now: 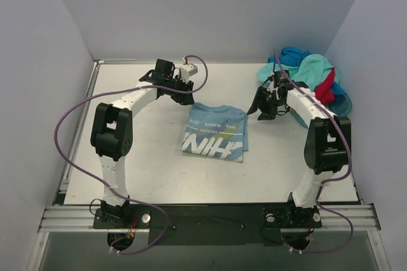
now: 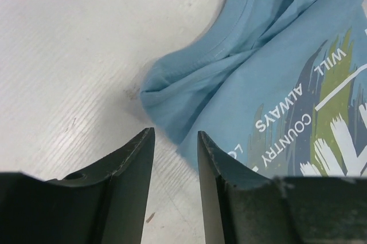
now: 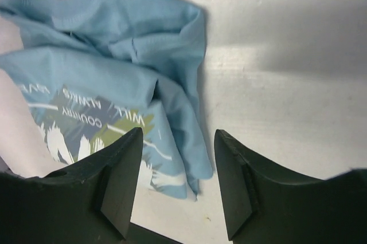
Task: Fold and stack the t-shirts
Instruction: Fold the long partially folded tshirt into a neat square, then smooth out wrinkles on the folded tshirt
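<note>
The sky-blue t-shirt (image 1: 216,132) is laid folded at frame centre. The left gripper (image 2: 175,138) and right gripper (image 3: 178,138) are parted, nothing clamped.

Folded sky-blue t-shirt (image 1: 215,132) centred, others (image 1: 308,70) heaped far-right

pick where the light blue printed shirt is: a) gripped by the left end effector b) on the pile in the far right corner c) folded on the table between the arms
c: the light blue shirt lies folded on the table, apart from the clothes pile at the far right.
</note>
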Controlling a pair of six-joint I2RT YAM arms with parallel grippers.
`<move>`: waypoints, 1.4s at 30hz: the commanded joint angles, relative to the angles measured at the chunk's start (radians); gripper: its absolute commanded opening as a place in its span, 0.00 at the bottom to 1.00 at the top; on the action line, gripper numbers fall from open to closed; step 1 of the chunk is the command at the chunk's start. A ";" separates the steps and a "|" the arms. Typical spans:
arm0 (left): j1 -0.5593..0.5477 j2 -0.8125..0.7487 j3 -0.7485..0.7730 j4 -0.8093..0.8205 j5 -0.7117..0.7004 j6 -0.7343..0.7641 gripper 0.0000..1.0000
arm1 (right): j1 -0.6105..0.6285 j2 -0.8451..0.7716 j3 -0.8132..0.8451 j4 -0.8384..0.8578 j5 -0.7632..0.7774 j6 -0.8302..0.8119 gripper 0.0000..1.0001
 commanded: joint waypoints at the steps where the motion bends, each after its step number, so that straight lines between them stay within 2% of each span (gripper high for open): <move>1: 0.048 -0.048 -0.001 -0.043 0.080 -0.029 0.47 | 0.033 -0.106 -0.117 0.068 -0.026 -0.076 0.49; 5: 0.034 -0.059 -0.065 -0.030 0.126 -0.032 0.52 | 0.071 -0.071 -0.122 0.068 -0.057 -0.096 0.49; 9: 0.034 -0.047 -0.110 0.007 0.058 -0.075 0.52 | 0.117 -0.042 -0.157 0.080 -0.057 -0.064 0.48; 12: 0.033 -0.042 -0.140 0.015 0.048 -0.078 0.52 | 0.132 -0.022 -0.176 0.088 -0.060 -0.038 0.41; 14: 0.028 -0.045 -0.156 0.026 0.049 -0.093 0.52 | 0.137 -0.009 -0.180 0.083 -0.058 -0.025 0.22; 15: 0.027 -0.051 -0.165 0.030 0.049 -0.107 0.52 | 0.132 -0.008 -0.179 0.082 -0.046 -0.021 0.04; 16: 0.027 -0.054 -0.168 0.032 0.049 -0.116 0.52 | 0.129 -0.014 -0.187 0.076 -0.034 -0.018 0.00; 20: 0.028 -0.085 -0.182 0.018 0.052 -0.176 0.52 | 0.079 -0.048 -0.194 0.054 0.009 -0.021 0.00; 24: 0.015 -0.140 -0.234 0.024 0.057 -0.288 0.53 | 0.045 -0.014 -0.152 0.010 0.005 -0.068 0.00; 25: 0.007 -0.145 -0.252 0.029 0.061 -0.302 0.53 | 0.049 -0.008 -0.145 0.005 -0.010 -0.082 0.03; 26: -0.008 -0.160 -0.260 0.033 0.060 -0.329 0.53 | 0.051 -0.006 -0.135 0.001 -0.020 -0.087 0.12; 27: -0.015 -0.165 -0.271 0.036 0.061 -0.343 0.53 | 0.054 -0.009 -0.133 -0.004 -0.017 -0.085 0.26; 29: -0.030 -0.179 -0.280 0.036 0.058 -0.389 0.54 | 0.057 -0.034 -0.127 -0.032 0.032 -0.076 0.36; 30: -0.035 -0.186 -0.282 0.036 0.055 -0.423 0.58 | 0.059 -0.067 -0.131 -0.050 0.057 -0.071 0.38; 33: -0.048 -0.197 -0.298 0.039 0.061 -0.466 0.59 | 0.063 -0.135 -0.165 -0.082 0.175 -0.055 0.45; 40: -0.166 -0.177 -0.447 0.089 -0.012 -0.503 0.59 | 0.095 -0.138 -0.285 -0.035 0.094 -0.039 0.45; 42: -0.180 -0.179 -0.476 0.084 -0.066 -0.497 0.53 | 0.105 -0.137 -0.325 0.020 0.034 -0.019 0.41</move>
